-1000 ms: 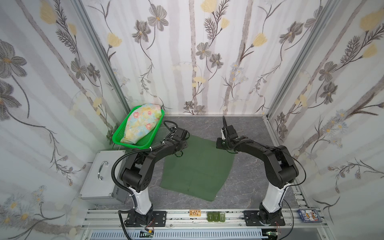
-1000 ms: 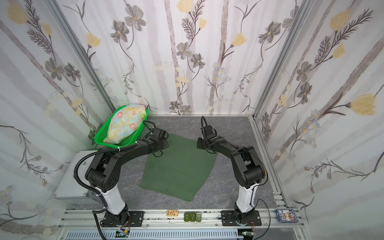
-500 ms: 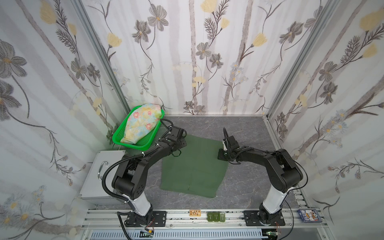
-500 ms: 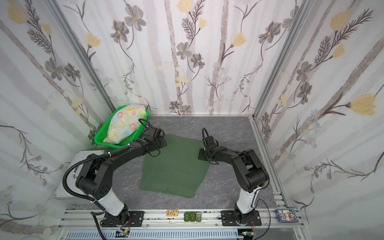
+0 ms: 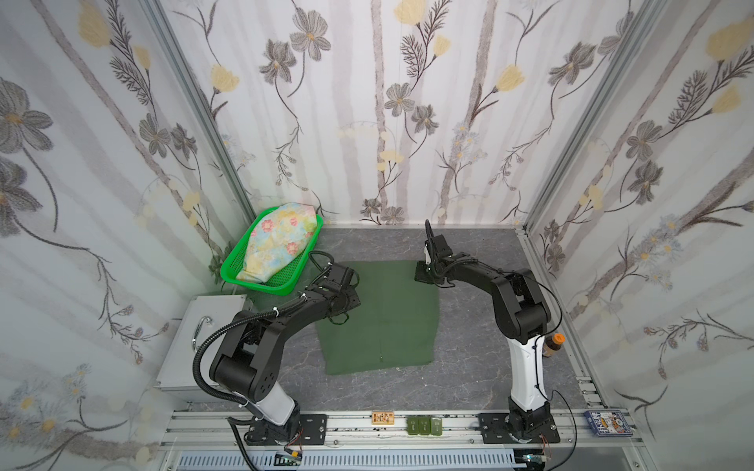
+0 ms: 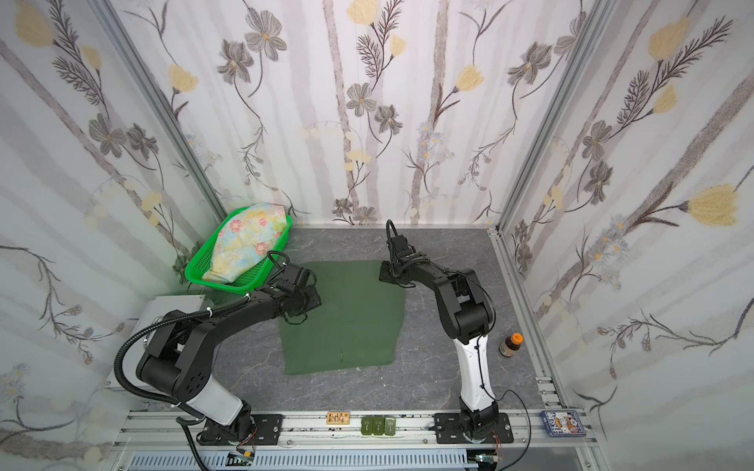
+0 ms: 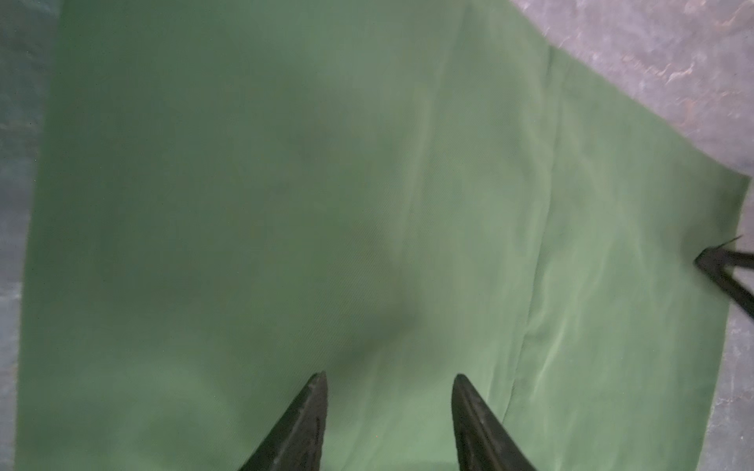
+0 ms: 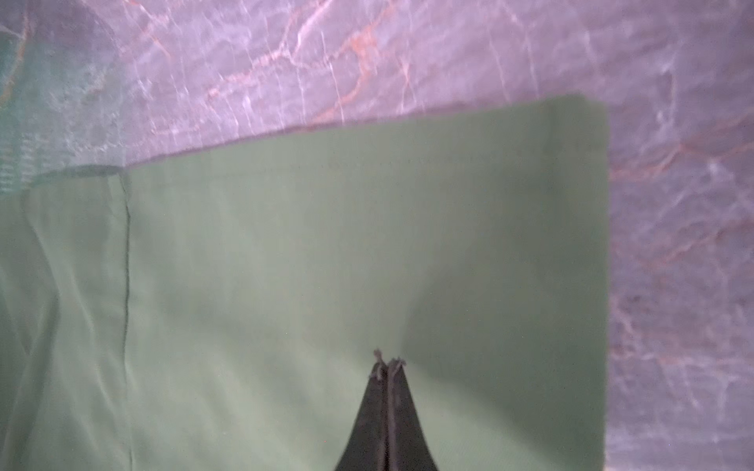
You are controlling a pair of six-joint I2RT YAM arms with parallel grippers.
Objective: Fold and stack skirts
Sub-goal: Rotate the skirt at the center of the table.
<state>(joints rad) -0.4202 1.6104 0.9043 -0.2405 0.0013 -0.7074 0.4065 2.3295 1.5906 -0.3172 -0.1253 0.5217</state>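
Green basket (image 5: 285, 275) near left tool (image 7: 389, 379)

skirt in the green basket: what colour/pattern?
The floral skirt is pastel yellow and blue with pink flowers. It shows best in a top view.

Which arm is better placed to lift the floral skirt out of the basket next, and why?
Probably left. The basket with the floral skirt sits beside the left gripper, whose jaws stand open. The right gripper is shut at the far right corner of the olive skirt, across the cloth.
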